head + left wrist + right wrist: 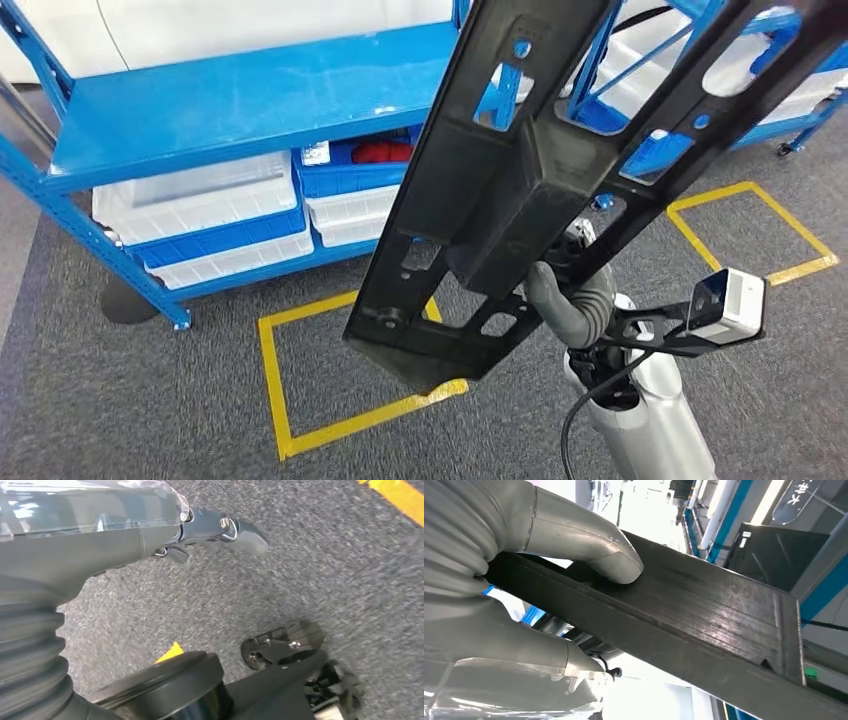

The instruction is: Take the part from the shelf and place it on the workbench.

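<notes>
The right hand (568, 300) holds the part (560, 170), a long black frame with cut-out holes. In the head view the part is lifted in the air in front of the blue shelf (240, 105), above the grey carpet floor (120, 400) with its yellow tape squares (300, 390). Its long axis runs diagonally, from low near the hand up and back toward the head camera, so most of its length stands out beyond the grip. In the right wrist view the thumb (589, 545) presses on one face of the part (704, 625) and the fingers (524, 655) close on the opposite side, so the grip is firm around one bar. The left hand (200, 530) hangs over the floor, holds nothing, and its fingers appear loosely apart. The worktop is not visible, so I judge the robot must turn with the load, minding the long free end.
</notes>
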Action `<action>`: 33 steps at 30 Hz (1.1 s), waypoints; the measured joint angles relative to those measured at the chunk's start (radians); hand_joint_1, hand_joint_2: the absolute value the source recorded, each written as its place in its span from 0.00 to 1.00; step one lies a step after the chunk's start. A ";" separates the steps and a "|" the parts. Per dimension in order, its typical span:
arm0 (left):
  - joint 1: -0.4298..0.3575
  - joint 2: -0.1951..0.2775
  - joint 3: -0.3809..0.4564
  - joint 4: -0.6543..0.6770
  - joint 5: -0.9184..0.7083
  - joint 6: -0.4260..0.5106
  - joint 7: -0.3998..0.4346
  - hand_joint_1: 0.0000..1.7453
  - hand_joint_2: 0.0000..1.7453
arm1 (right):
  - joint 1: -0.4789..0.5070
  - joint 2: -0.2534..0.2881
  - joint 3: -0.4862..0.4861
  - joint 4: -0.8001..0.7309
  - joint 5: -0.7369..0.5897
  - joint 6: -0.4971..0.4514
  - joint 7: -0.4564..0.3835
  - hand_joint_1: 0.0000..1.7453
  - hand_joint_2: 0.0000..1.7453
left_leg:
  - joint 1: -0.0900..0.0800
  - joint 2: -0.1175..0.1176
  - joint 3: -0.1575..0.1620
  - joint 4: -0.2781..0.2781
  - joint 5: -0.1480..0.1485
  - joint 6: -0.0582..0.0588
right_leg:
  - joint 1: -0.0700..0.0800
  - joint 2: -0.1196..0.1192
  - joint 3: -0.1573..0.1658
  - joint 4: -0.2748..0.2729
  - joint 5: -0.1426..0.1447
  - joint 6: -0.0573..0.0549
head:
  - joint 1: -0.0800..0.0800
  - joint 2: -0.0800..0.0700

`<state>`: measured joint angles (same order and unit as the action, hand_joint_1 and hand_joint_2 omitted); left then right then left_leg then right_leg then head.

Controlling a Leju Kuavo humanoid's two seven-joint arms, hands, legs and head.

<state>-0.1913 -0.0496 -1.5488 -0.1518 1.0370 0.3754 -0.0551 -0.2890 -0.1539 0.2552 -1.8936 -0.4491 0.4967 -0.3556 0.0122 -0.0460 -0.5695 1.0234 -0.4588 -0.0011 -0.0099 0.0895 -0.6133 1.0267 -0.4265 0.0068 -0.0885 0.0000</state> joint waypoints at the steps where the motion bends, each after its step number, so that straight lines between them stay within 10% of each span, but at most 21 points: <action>1: 0.000 -0.001 0.000 0.000 0.001 0.000 -0.001 0.00 1.00 | 0.002 0.000 0.000 -0.002 0.000 0.000 -0.001 1.00 1.00 | 0.000 0.008 0.001 -0.005 0.004 0.007 | -0.001 -0.004 -0.002 0.002 -0.001 0.006 | 0.000 0.000; 6: 0.003 -0.004 0.000 0.000 0.003 0.000 -0.004 0.00 1.00 | 0.009 0.000 0.001 -0.009 0.000 0.000 -0.004 1.00 1.00 | 0.000 0.056 0.004 -0.018 0.011 0.027 | -0.006 -0.079 -0.110 0.228 -0.118 0.030 | 0.000 0.000; 8: 0.006 -0.004 0.000 0.000 0.003 0.000 -0.004 0.00 1.00 | 0.013 0.000 0.001 -0.009 0.000 0.000 -0.004 1.00 1.00 | -0.001 0.076 0.003 -0.018 0.011 0.027 | -0.008 -0.084 -0.130 0.273 -0.118 0.034 | 0.000 0.000; 11: 0.006 -0.004 0.000 0.000 0.002 0.000 -0.005 0.00 1.00 | 0.019 -0.001 0.001 -0.012 0.002 -0.004 -0.008 1.00 1.00 | -0.003 0.101 0.008 -0.017 0.007 0.022 | -0.004 -0.120 -0.033 0.094 -0.033 0.024 | 0.000 0.000; 14: 0.007 -0.004 0.000 0.000 0.002 -0.001 -0.004 0.00 1.00 | 0.032 -0.001 0.001 -0.023 0.003 -0.010 -0.018 1.00 1.00 | -0.009 0.121 0.013 -0.017 0.003 0.008 | 0.009 -0.151 0.016 -0.010 -0.011 0.001 | 0.000 0.000; 18: 0.012 -0.004 0.000 0.000 0.002 -0.001 -0.003 0.00 1.00 | 0.066 -0.001 0.000 -0.039 -0.002 -0.014 -0.024 1.00 1.00 | -0.007 0.109 0.004 0.017 -0.030 -0.014 | 0.002 -0.115 0.019 -0.021 -0.002 -0.021 | 0.000 0.000; 21: 0.018 -0.004 0.000 0.000 0.003 -0.005 0.002 0.00 1.00 | 0.091 0.002 0.000 -0.048 -0.007 -0.024 -0.015 1.00 1.00 | -0.004 0.063 -0.075 0.197 -0.125 -0.020 | 0.000 -0.087 0.018 -0.023 0.001 -0.030 | 0.000 0.000; 23: 0.017 -0.007 0.000 0.000 -0.007 -0.015 0.011 0.00 1.00 | 0.116 0.004 -0.003 -0.059 0.005 -0.039 -0.005 1.00 1.00 | -0.004 0.057 -0.102 0.265 -0.137 -0.019 | 0.000 -0.066 0.019 -0.022 0.001 -0.030 | 0.000 0.000; 27: 0.027 -0.020 0.000 0.000 -0.029 -0.020 0.026 0.00 1.00 | 0.155 0.006 -0.021 -0.098 0.024 -0.047 0.005 1.00 1.00 | 0.002 0.005 -0.002 0.057 -0.025 -0.010 | 0.000 -0.015 0.014 -0.011 -0.001 -0.021 | 0.000 0.000; 29: 0.030 -0.024 0.000 0.000 -0.029 -0.019 0.026 0.00 1.00 | 0.158 0.007 -0.028 -0.104 0.025 -0.044 0.005 1.00 1.00 | 0.004 -0.027 0.022 0.000 -0.019 -0.005 | -0.002 0.008 0.001 -0.005 0.003 -0.008 | 0.000 0.000; 31: 0.028 -0.028 0.000 0.000 -0.026 -0.015 0.026 0.00 1.00 | 0.163 0.008 -0.035 -0.105 0.023 -0.037 0.008 1.00 1.00 | 0.003 -0.013 0.024 -0.007 -0.019 0.004 | -0.006 0.025 -0.008 -0.005 0.008 0.007 | 0.000 0.000; 33: 0.027 -0.030 0.001 0.001 -0.018 -0.011 0.026 0.00 1.00 | 0.164 0.009 -0.044 -0.104 0.017 -0.028 0.013 1.00 1.00 | 0.003 0.008 0.027 -0.015 -0.013 0.018 | -0.006 -0.006 -0.022 0.020 -0.007 0.017 | 0.000 0.000</action>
<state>-0.1644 -0.0800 -1.5480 -0.1513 1.0187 0.3643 -0.0290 -0.1254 -0.1448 0.2110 -1.9977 -0.4324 0.4691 -0.3430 0.0155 -0.0380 -0.5424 1.0082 -0.4718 0.0165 -0.0156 0.0839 -0.6350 1.0463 -0.4330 0.0242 -0.0882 0.0000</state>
